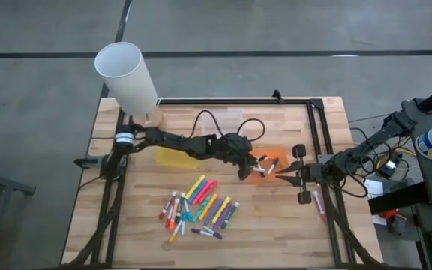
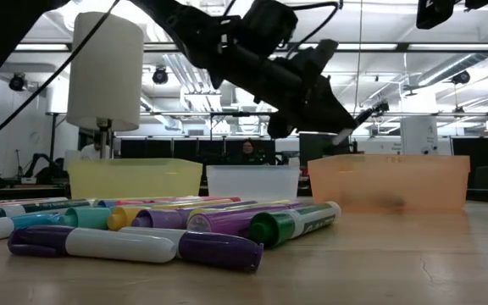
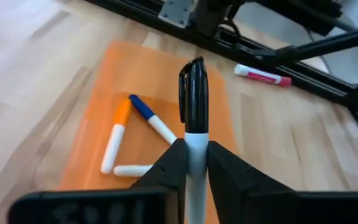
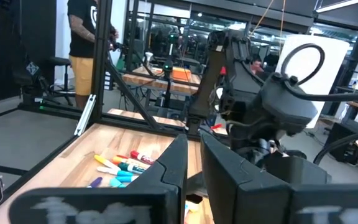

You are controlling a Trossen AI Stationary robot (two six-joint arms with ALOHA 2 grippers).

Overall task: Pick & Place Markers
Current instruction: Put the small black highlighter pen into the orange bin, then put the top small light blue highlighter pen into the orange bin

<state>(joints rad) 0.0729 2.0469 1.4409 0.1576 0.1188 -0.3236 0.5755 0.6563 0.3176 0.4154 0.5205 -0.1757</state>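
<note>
My left gripper (image 3: 196, 158) hangs above the orange tray (image 3: 142, 68), shut on a white marker with a black cap (image 3: 194, 87). In the high view it (image 1: 250, 171) sits at the table's middle. Inside the tray lie an orange-capped marker (image 3: 117, 140), a blue-capped one (image 3: 149, 115) and a white one. Several coloured markers (image 1: 199, 210) lie flat in a loose pile toward the near edge. My right gripper (image 1: 287, 178) waits just right of the orange tray, open by a narrow gap, with nothing between its fingers (image 4: 173, 168). My left gripper pinches the marker's white barrel (image 3: 196, 142) between its two fingers, which lie across the marker. The black-capped end sticks out past the fingertips. The marker is lifted clear above the orange tray, its cap end tilted up.
A yellow tray (image 1: 175, 157) and a clear tray (image 2: 252, 182) stand left of the orange one (image 1: 265, 165). A tall white cylinder (image 1: 127, 75) rises at the far left corner. One pink marker (image 1: 319, 204) lies by the right frame rail. Bare wood shows near the front edge.
</note>
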